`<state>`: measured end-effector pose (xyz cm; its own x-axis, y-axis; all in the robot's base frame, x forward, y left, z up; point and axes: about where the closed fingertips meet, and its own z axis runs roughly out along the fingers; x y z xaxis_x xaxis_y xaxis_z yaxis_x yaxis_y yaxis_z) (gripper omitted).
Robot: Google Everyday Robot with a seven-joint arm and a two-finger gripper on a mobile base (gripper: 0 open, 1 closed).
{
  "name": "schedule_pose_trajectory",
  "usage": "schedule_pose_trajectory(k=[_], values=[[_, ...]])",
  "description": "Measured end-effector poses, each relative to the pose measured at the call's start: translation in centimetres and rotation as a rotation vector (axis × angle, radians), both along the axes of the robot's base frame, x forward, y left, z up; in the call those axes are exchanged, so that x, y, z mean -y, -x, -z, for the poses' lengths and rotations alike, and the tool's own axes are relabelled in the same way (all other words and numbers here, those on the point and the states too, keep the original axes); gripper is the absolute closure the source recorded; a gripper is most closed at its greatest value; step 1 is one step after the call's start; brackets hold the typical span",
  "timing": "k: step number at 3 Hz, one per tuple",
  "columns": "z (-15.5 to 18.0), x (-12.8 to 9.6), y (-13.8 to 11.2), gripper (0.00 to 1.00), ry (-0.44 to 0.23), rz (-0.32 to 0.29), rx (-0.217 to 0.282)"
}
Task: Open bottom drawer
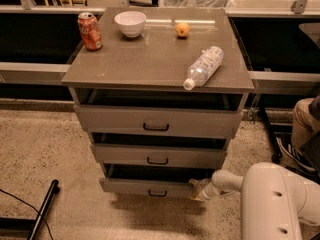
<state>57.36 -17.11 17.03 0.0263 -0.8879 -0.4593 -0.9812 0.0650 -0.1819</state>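
The bottom drawer (150, 187) is the lowest of three grey-brown cabinet drawers, with a small black bar handle (157, 193) at its centre. It stands partly pulled out, with a dark gap above its front. My gripper (198, 190) is at the drawer's right front corner, low near the floor, on the end of my white arm (270, 199). It touches or sits right against the drawer's right end.
The middle drawer (158, 155) and top drawer (156, 122) also stand slightly out. On the cabinet top (145, 59) are a red can (89, 31), a white bowl (130, 23), an orange fruit (183, 29) and a lying plastic bottle (203, 67). A black pole (42, 209) lies on the floor at left. A person's leg (306, 119) is at right.
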Motion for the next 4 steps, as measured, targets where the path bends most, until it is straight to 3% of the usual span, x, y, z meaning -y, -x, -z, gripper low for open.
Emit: schedule_pose_trajectory(k=[1,4], values=[[-0.74,0.01,-0.05,0.73,0.0,0.0,0.0],[-1.28,0.01,-0.21,0.01,0.0,0.0,0.0]])
